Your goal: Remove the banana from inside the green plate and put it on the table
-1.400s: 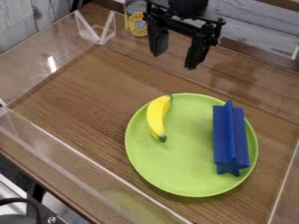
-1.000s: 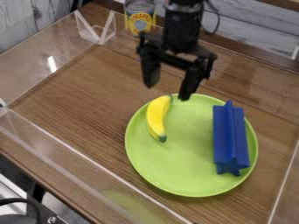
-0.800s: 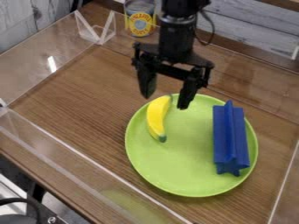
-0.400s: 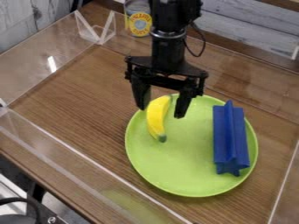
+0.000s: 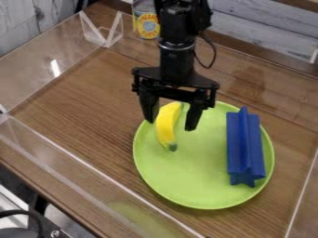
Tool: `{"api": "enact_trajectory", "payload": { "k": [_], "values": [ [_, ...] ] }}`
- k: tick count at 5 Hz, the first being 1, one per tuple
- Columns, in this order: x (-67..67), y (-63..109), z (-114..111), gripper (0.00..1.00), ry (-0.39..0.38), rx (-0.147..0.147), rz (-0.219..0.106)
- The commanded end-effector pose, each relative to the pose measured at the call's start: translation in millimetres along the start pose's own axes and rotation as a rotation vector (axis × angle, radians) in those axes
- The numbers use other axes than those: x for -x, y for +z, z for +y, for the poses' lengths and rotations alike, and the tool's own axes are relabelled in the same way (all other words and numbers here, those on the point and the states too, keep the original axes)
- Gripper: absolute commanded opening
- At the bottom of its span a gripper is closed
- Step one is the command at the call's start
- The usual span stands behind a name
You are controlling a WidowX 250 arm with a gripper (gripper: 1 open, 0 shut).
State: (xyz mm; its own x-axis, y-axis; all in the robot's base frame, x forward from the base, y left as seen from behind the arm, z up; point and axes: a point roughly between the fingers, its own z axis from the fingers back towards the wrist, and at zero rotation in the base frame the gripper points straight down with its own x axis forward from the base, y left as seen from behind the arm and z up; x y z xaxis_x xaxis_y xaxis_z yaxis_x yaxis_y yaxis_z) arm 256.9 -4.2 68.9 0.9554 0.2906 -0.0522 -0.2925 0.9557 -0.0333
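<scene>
Black two-fingered claw open wide above small curved yellow toy banana, one finger to each side; banana inside large round flat lime-green plate, left part in view; long blue block on plate's right side; brown wood-grain tabletop beneath plate.

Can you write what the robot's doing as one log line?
gripper: open | over: banana | banana: on green plate

Your banana sits on the plate, left side; block right side, table beneath.
</scene>
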Motion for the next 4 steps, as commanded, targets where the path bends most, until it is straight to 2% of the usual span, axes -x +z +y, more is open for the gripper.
{"api": "enact_trajectory", "payload": {
  "k": [1,4],
  "values": [
    [-3.2,3.3,-3,1.00,0.003,0.009,-0.036],
    [-4.0,-13.0,-8,1.00,0.025,-0.002,-0.040]
  ]
}}
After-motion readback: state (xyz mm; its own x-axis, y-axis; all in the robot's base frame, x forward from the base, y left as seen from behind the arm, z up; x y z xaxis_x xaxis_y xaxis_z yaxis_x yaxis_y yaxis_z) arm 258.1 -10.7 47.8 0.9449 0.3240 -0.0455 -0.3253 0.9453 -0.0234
